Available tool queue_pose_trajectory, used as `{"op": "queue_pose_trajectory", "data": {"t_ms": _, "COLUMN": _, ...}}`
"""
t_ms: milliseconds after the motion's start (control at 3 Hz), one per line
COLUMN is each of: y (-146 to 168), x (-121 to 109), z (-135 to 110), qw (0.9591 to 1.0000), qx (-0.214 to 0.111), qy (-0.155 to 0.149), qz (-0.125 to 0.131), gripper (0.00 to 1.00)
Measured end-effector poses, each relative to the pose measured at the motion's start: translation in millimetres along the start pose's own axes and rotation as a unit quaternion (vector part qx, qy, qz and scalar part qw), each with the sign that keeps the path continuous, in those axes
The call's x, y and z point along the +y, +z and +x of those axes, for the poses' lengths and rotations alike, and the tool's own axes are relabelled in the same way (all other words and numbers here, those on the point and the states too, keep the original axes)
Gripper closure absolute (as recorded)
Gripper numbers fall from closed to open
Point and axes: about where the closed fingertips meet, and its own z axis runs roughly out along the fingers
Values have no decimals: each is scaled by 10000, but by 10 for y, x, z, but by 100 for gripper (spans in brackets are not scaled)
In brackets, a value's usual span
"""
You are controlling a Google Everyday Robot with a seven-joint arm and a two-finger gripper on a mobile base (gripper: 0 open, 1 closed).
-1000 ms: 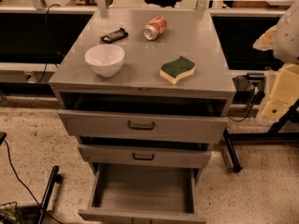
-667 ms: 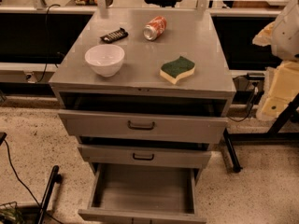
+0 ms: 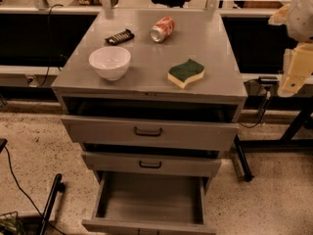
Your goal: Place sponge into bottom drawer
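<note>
The sponge (image 3: 186, 73), dark green on top with pale yellow foam below, lies on the grey cabinet top (image 3: 210, 43), right of centre near the front edge. The bottom drawer (image 3: 149, 202) is pulled out and shows a plain grey empty interior. My gripper (image 3: 295, 72) is at the far right edge of the view, pale cream coloured, hanging beside the cabinet at about the height of its top, well to the right of the sponge and holding nothing that I can see.
A white bowl (image 3: 110, 62) stands at the front left of the cabinet top. A red can (image 3: 162, 29) lies on its side at the back, with a black bar (image 3: 120, 36) to its left. Two upper drawers (image 3: 147, 130) stand slightly open. Black cables (image 3: 19, 185) lie on the floor at left.
The gripper at the right edge has shifted slightly. The sponge, bowl, can and drawers have not moved.
</note>
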Motion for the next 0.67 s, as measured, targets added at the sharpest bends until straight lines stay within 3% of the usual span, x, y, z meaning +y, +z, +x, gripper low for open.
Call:
{"op": "queue_pose_trajectory", "data": {"t_ms": 333, "y": -66, "x": -207, "z": 12, "qw": 9993, "qx": -276, "qy": 113, "qz": 223, "gripper": 0}}
{"op": "queue_pose_trajectory", "data": {"t_ms": 667, "y": 28, "x": -157, "z": -49, "qw": 9996, "qx": 10, "qy": -252, "qz": 99, "gripper": 0}}
